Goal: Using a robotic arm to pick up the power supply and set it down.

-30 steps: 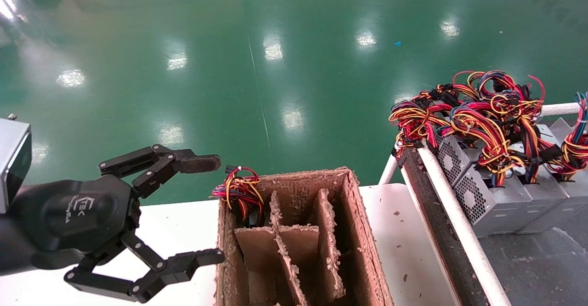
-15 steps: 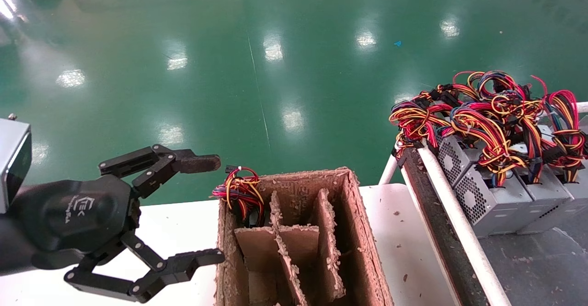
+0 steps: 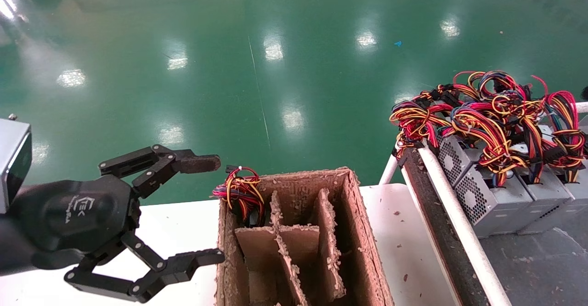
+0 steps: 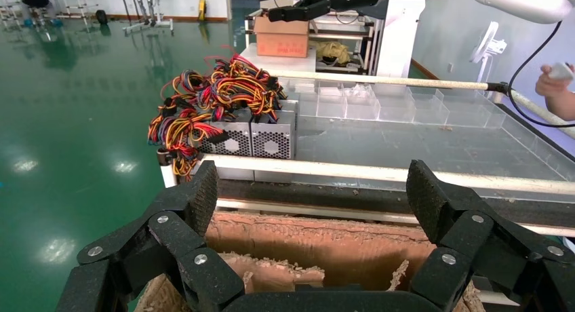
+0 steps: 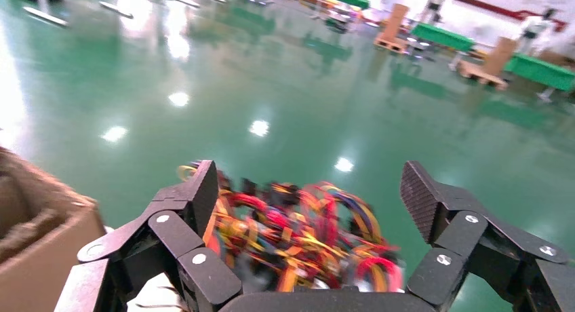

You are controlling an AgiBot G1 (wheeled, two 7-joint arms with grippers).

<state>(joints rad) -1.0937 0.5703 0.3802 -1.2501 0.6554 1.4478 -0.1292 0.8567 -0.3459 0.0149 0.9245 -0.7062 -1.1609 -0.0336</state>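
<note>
Head view has the left gripper (image 3: 204,209) spread wide over the white table (image 3: 183,225), just beside the cardboard box (image 3: 358,232). Right gripper (image 5: 308,190) hangs wide open too, above the power supplies (image 3: 496,195) sitting on the rack (image 3: 448,209) at right.

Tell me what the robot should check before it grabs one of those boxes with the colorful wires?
1. Right gripper open: ok, jaws spread wide.
2. Right gripper over the wire bundles: ok, they show between its fingers.
3. Which power supply it lines up with: cannot tell.
4. Wires untangled between neighbouring units: not ok, bundles overlap.
5. Left gripper out of the way: ok, open beside the cardboard box.
6. Free compartment in that box: ok, several look empty.
</note>
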